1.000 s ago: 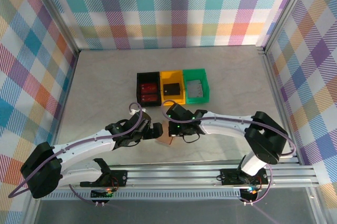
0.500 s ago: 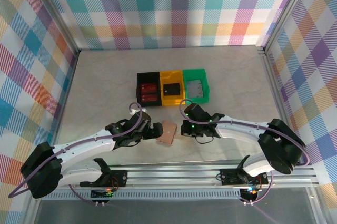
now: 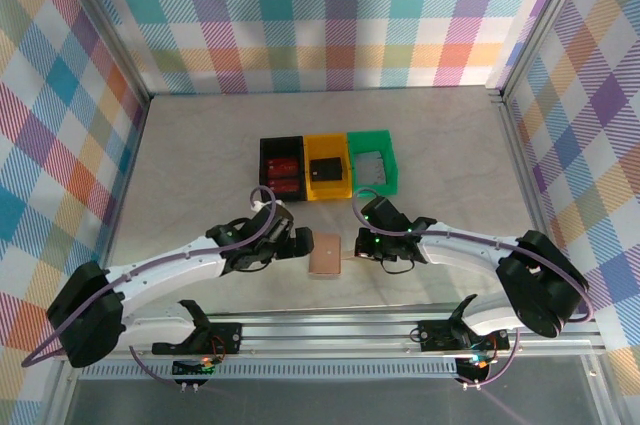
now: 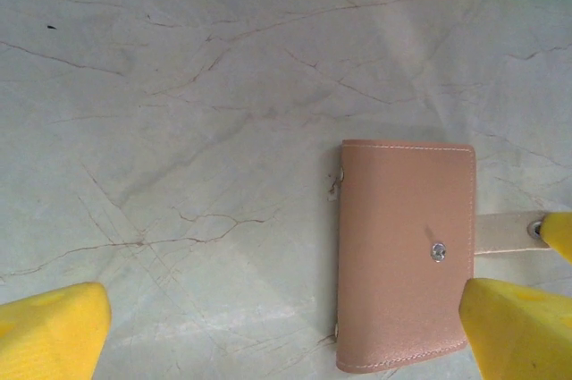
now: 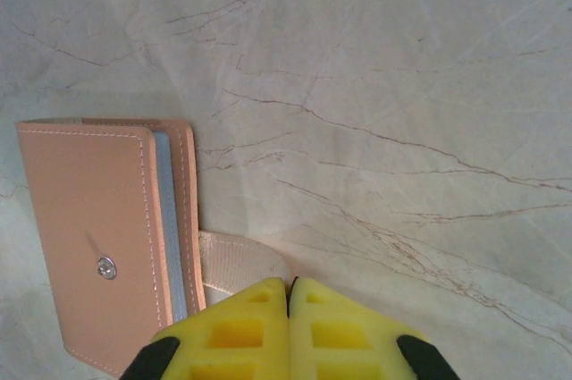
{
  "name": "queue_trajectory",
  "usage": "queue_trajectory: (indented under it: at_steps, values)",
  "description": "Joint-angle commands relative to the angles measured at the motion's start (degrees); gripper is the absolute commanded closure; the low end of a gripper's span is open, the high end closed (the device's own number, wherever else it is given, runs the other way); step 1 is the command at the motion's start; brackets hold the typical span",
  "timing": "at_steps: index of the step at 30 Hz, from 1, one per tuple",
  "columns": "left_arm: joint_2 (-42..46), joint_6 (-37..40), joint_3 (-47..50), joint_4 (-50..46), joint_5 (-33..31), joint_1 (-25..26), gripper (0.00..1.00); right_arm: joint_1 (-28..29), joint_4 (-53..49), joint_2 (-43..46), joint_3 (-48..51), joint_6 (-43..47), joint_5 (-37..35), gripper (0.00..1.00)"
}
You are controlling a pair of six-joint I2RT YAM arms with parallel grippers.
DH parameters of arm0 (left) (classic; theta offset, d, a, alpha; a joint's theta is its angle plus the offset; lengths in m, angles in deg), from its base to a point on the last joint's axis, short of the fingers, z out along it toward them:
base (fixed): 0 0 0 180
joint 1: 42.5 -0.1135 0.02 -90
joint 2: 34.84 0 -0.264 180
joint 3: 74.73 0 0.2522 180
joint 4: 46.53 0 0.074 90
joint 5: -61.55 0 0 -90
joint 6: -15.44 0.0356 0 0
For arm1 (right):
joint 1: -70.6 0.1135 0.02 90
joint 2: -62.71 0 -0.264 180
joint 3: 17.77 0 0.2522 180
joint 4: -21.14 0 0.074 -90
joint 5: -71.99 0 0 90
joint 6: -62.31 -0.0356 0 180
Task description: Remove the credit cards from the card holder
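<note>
Right gripper (image 5: 288,308) has its yellow fingers pressed together at the end of the snap tab (image 5: 234,264); whether the tab is pinched I cannot tell. Left gripper (image 3: 302,243) is spread wide at 9 o'clock of the card holder (image 3: 324,251), touching nothing.

Bare table (image 3: 200,165) lies open beyond both arms. The card holder lies flat and closed between the grippers. Its long axis runs 12 to 6 and its tab points to 3 o'clock.

At 12 o'clock, apart from it, three bins stand in a row:
- black bin (image 3: 263,160), holding two red things (image 3: 283,175)
- yellow bin (image 3: 328,190), holding a dark flat piece (image 3: 326,167)
- green bin (image 3: 372,137), holding a grey flat piece (image 3: 371,165)
</note>
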Motion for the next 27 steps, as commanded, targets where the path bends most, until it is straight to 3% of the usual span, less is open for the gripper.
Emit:
queue_trajectory:
  at_steps: [1,8,12,27]
  values:
    - [-2.64,-1.32,-4.81,-6.43,-1.64,2.00,0.00,-0.43,-1.26,-0.28,0.61,0.69,0.09,0.95]
    - [-10.39,-1.04,-12.29,-11.20,-4.43,6.75,0.00,-0.78,-0.04,-0.28,1.56,0.09,0.59,0.96]
    - [-14.66,-1.57,-14.57,-11.85,-4.06,8.06,0.01,-0.89,0.19,0.14,1.84,-0.04,0.57,1.00]
    - [-26.13,-4.69,-22.40,-14.47,-4.62,13.20,0.03,-1.44,3.72,2.70,4.28,0.32,1.66,1.00]
